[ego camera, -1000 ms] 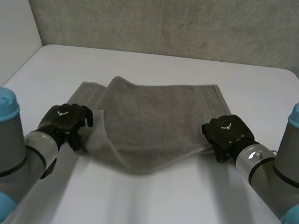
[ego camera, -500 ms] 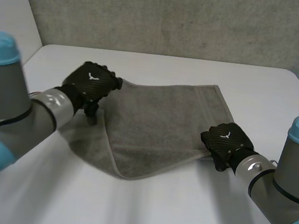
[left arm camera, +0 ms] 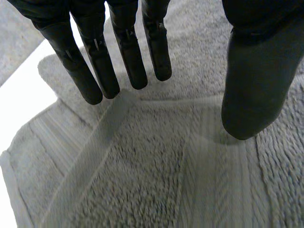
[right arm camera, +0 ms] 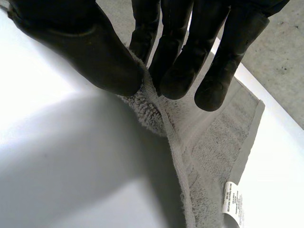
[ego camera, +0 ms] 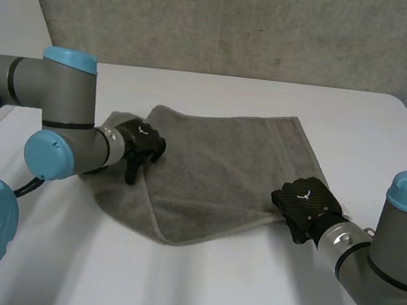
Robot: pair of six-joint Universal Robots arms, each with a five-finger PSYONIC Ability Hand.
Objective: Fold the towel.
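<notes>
The left robot hand (ego camera: 140, 145) has come down onto the left part of the towel (ego camera: 220, 165), after swinging up and inward from the near left corner over the last second. In its wrist view its fingers (left arm camera: 127, 57) are straight and stand well apart from the thumb (left arm camera: 254, 90), with nothing pinched between them. The cloth lies flat beneath, and a turned-over band shows under the fingertips. I judge that it has laid its corner down and let go.

The right robot hand (ego camera: 305, 201) has barely shifted. It stays at the near right corner, its thumb and fingers closed on the towel's edge.

Beyond the hands, the towel sits mid-tabletop (ego camera: 247, 290). Its near edge now slants to a point, and its left side looks doubled over. So the fold looks lopsided, and the right corner probably needs carrying across to match.
</notes>
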